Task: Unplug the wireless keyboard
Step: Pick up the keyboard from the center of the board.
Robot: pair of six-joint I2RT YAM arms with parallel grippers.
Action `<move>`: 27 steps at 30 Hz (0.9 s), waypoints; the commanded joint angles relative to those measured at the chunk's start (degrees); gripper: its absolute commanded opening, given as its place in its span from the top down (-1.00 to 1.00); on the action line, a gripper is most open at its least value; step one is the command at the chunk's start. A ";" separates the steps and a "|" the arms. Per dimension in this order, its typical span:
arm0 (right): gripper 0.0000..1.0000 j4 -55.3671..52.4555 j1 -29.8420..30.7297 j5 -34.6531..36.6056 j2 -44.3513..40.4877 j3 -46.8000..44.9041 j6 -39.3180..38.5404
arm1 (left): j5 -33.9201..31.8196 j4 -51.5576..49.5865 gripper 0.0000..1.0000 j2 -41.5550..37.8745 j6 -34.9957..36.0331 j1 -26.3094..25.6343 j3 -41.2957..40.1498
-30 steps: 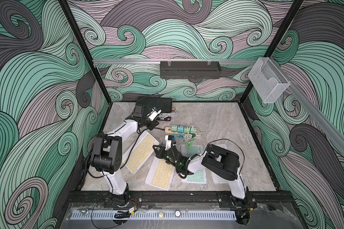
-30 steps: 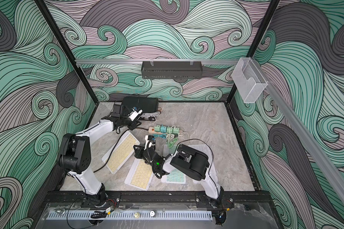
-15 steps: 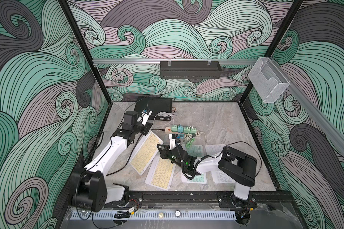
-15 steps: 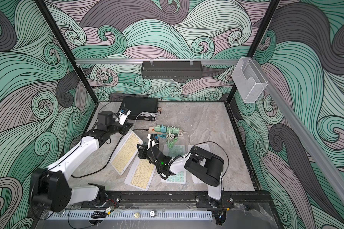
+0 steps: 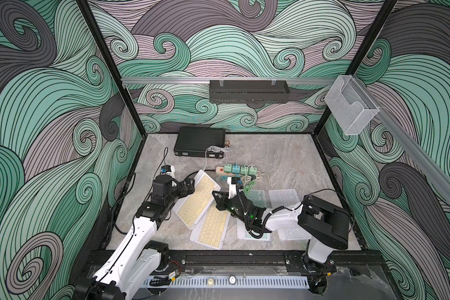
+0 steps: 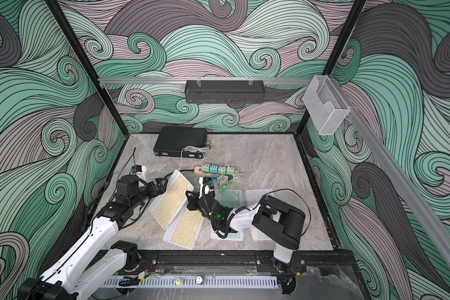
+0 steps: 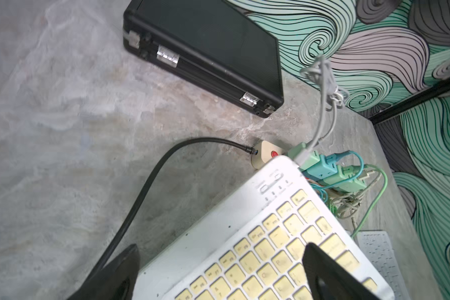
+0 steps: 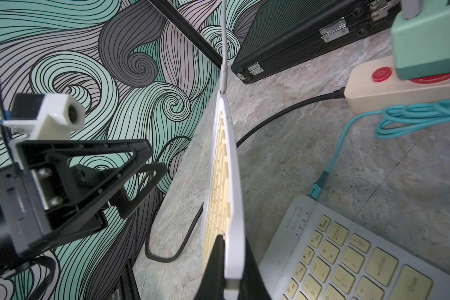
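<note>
Left claw (image 5: 190,187) has drawn back from the black case (image 5: 199,141) and opened beside the wireless keyboard (image 5: 198,198). Right claw (image 5: 216,197) clamps its right edge, mid-worktop (image 5: 270,155). Grey cable (image 8: 223,39) remains plugged in: unplugging outstanding.

Swirl-patterned walls (image 5: 244,39); grey marbled floor (image 5: 283,161)

The left gripper (image 7: 218,259) has jaws wide over the keyboard (image 7: 257,233), grey cable (image 7: 322,78) meeting its corner.
</note>
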 commanded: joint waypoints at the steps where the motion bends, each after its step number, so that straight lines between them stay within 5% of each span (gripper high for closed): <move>1: 1.00 -3.07 -0.44 4.71 -3.25 -1.94 -3.61 | -7.55 -7.59 -0.97 2.31 -20.71 0.18 1.28; 5: 1.00 -6.36 -0.49 5.11 -6.24 -1.96 -4.91 | -6.39 -21.43 -0.97 9.06 -27.64 -0.37 8.47; 19: 1.00 -6.62 -0.60 5.71 -6.94 -2.32 -5.78 | -9.26 -25.64 -0.97 12.67 -45.51 -2.87 3.04; 27: 1.00 -6.07 -0.53 5.81 -6.83 -2.74 -5.66 | -15.53 -23.32 -0.97 21.36 -45.79 -3.11 3.64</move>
